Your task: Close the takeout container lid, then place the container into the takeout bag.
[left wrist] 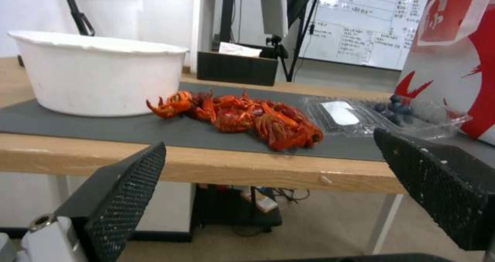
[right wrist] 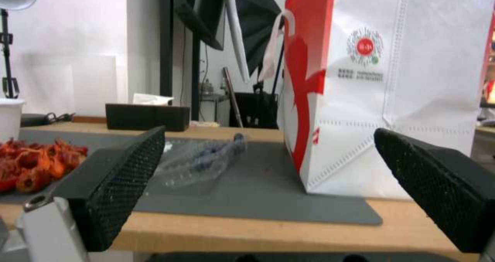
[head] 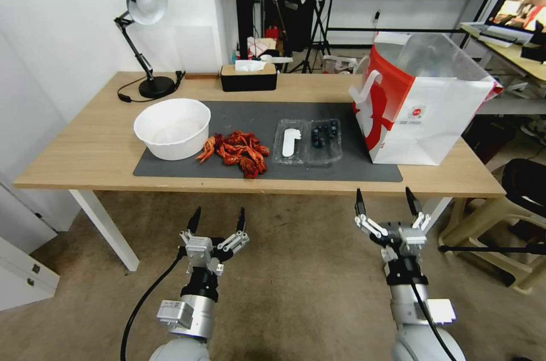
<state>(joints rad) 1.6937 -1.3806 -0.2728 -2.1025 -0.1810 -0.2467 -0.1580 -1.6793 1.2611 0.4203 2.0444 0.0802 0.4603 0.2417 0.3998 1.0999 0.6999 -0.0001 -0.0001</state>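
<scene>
The takeout container [head: 307, 141] lies open and flat on the dark mat [head: 256, 116] that covers the middle of the wooden worktop [head: 85, 150]. Its two hinged halves rest side by side: the lid [head: 290, 142], marked by its white spoon-shaped patch, is the half farther from the takeout bag [head: 424, 105], while the half holding the dark blue berries [head: 324, 133] sits just beside the bag's red side. The bag stands upright with its mouth open and its silvery lining showing, partly on the mat's edge next to the container, one white strap handle hanging toward the container.

On the lid's other side a heap of red crayfish [head: 238, 152] lies on the mat near the container, and beyond the crayfish stands a large white bowl [head: 172, 128]. Behind the container, at the worktop's back edge, sit a black tissue box [head: 248, 77] and, farther past the bowl, a desk lamp [head: 142, 37].

Both arms are held low in front of the worktop, well short of the container and touching nothing. The left gripper [head: 218, 220] points toward the crayfish with its fingers spread apart and nothing between them. The right gripper [head: 387, 203] points toward the gap between container and bag, its fingers likewise spread wide and empty.
</scene>
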